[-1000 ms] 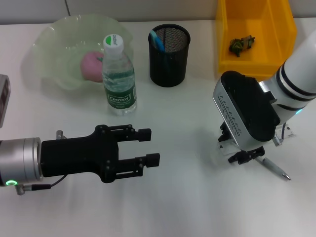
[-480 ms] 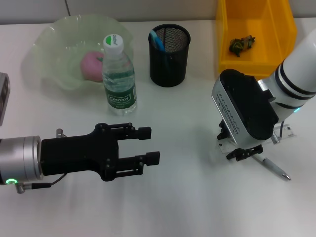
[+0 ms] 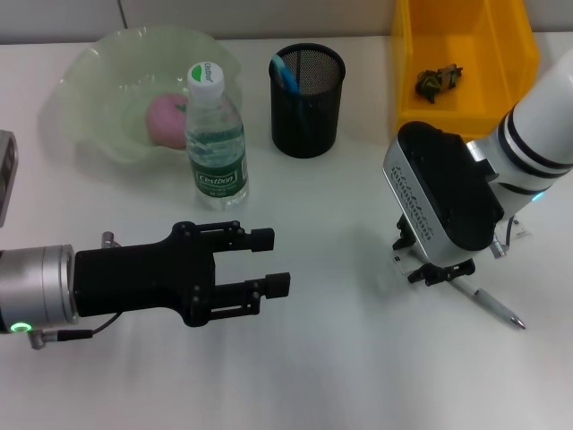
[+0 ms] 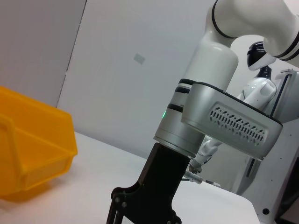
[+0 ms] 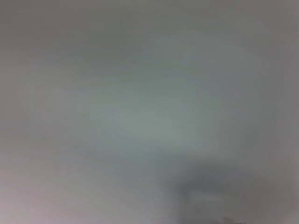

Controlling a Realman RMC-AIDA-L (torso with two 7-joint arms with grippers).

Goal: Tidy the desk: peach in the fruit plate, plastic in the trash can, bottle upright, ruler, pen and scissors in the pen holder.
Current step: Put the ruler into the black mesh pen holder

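Note:
My left gripper (image 3: 274,262) is open and empty, held low over the near left of the table. My right gripper (image 3: 440,271) points down at the table on the right, close over a clear ruler whose ends (image 3: 517,233) show past it. A silver pen (image 3: 491,305) lies just beside that gripper. The pink peach (image 3: 164,119) is in the pale green fruit plate (image 3: 98,81). The bottle (image 3: 215,143) stands upright. The black mesh pen holder (image 3: 306,98) holds a blue item (image 3: 285,73). The crumpled plastic (image 3: 436,81) lies in the yellow bin (image 3: 466,107). The scissors are out of view.
A grey object (image 3: 6,175) sits at the table's left edge. The left wrist view shows my right arm (image 4: 205,93) and the yellow bin (image 4: 32,154). The right wrist view shows only blurred grey.
My right gripper has shifted slightly toward the back and left, and more of the pen shows. The left arm has not moved.

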